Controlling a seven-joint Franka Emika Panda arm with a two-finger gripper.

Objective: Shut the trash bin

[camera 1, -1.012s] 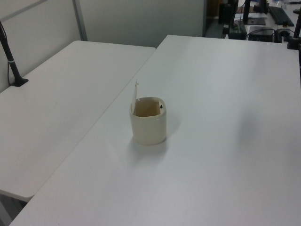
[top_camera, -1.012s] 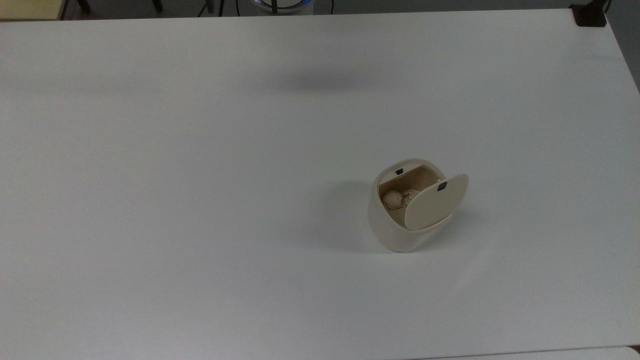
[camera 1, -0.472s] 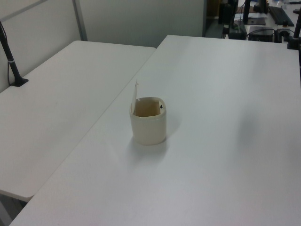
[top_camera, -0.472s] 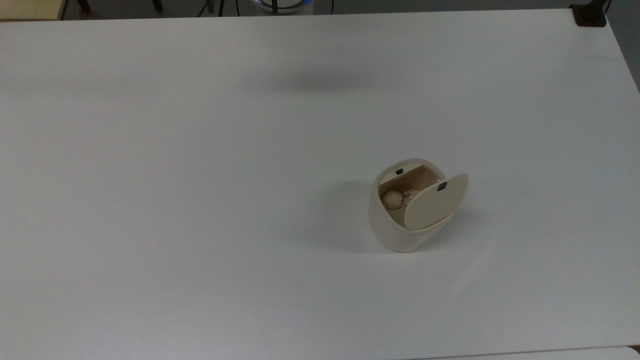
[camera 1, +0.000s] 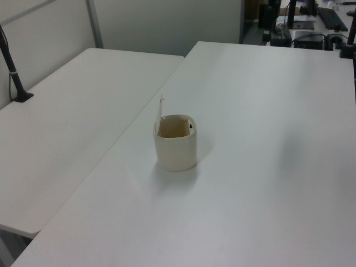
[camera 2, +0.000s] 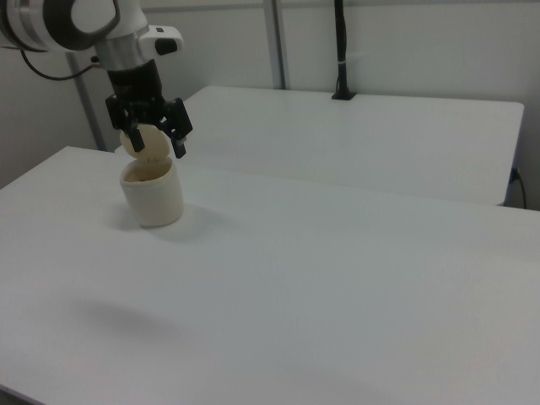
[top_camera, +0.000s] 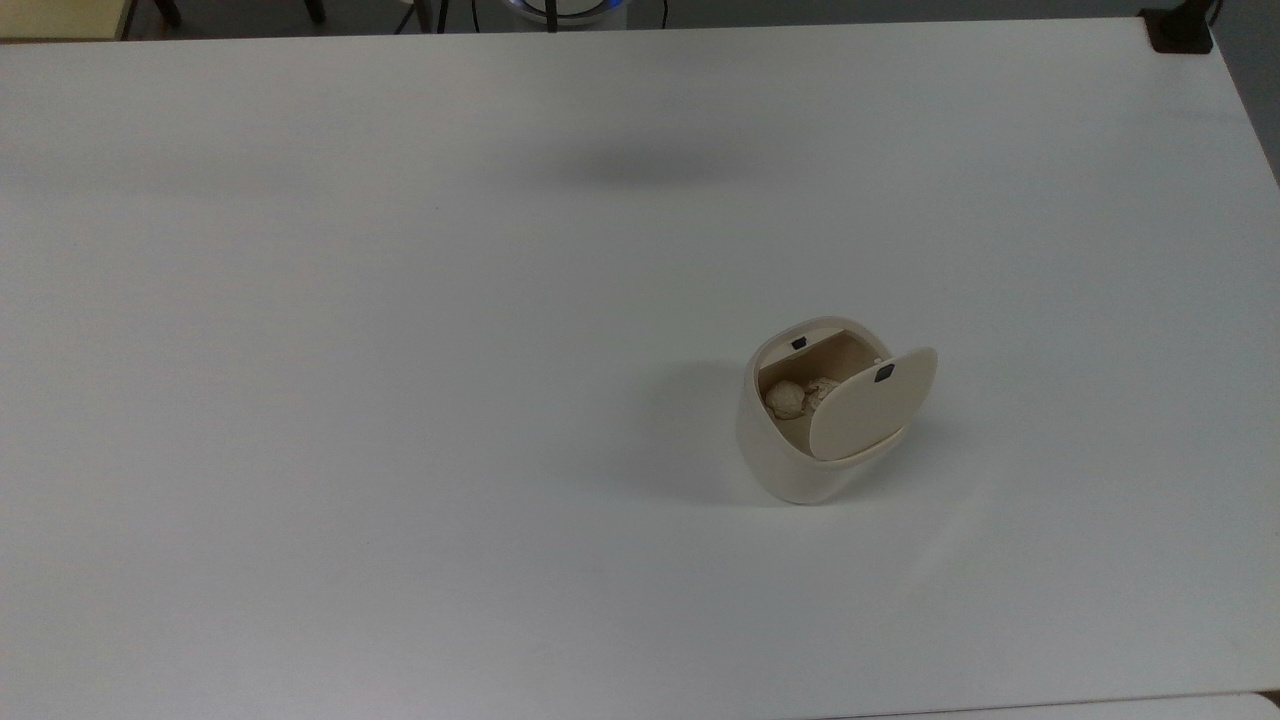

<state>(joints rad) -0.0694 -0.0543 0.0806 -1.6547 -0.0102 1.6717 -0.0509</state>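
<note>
The trash bin (top_camera: 790, 462) is a cream-white tub standing right of centre on the white table (top_camera: 400, 400). Its flat lid (top_camera: 868, 407) is swung up on the top view's right, leaving the mouth open. Two crumpled paper balls (top_camera: 792, 398) lie inside. A black square mark (top_camera: 798, 343) sits at the rim and another on the lid. The bin (camera 1: 176, 150) also shows mid-table in the left view, lid (camera 1: 161, 108) upright. In the right view my gripper (camera 2: 159, 150) hangs open, high above the table but not over the bin (camera 2: 153, 201); I cannot tell how far apart they are.
A soft shadow (top_camera: 640, 165) lies on the table far from the bin. A second white table (camera 1: 67, 111) adjoins on the left view's left, with a black clamped post (camera 1: 15, 78). A black clamp (top_camera: 1180, 30) sits at the top view's upper right corner.
</note>
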